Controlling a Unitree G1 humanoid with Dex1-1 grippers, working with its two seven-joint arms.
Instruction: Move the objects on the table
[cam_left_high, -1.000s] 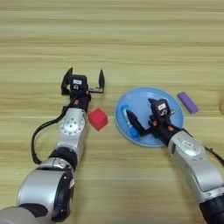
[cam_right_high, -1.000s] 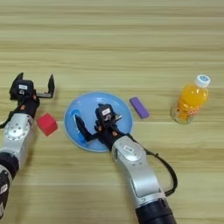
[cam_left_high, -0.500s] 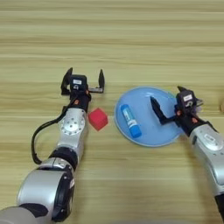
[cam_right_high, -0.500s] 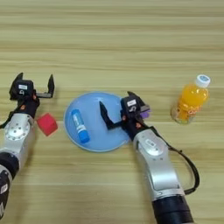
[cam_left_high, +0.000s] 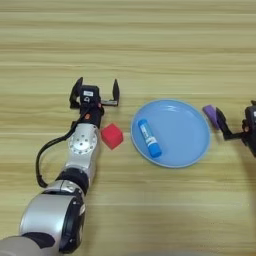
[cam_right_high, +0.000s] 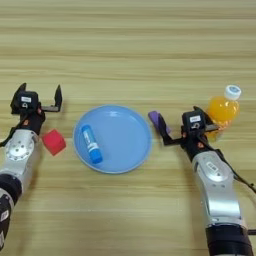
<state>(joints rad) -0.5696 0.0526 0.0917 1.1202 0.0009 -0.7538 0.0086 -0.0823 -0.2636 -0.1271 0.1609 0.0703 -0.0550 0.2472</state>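
A red cube (cam_left_high: 112, 136) lies on the table (cam_left_high: 150, 45), just left of a round light-blue plate (cam_left_high: 185, 127). A blue tube (cam_left_high: 149, 138) with a white band rests on the left part of that plate. My left gripper (cam_left_high: 95, 92) stands open just behind the cube, with nothing between its fingers. A flat purple bar (cam_right_high: 155, 119) lies off the plate's right rim. My right gripper (cam_right_high: 189, 129) is open between the bar and a bottle; its left finger (cam_right_high: 163, 131) stands right at the bar's near end and covers part of it.
An orange juice bottle (cam_right_high: 222, 109) with a white cap stands at the right, close behind my right gripper's other finger. Both forearms reach in from the near edge of the table.
My right gripper has moved right, from over the plate to beside the purple bar, leaving the blue tube lying on the plate. The left arm and the cube have not moved.
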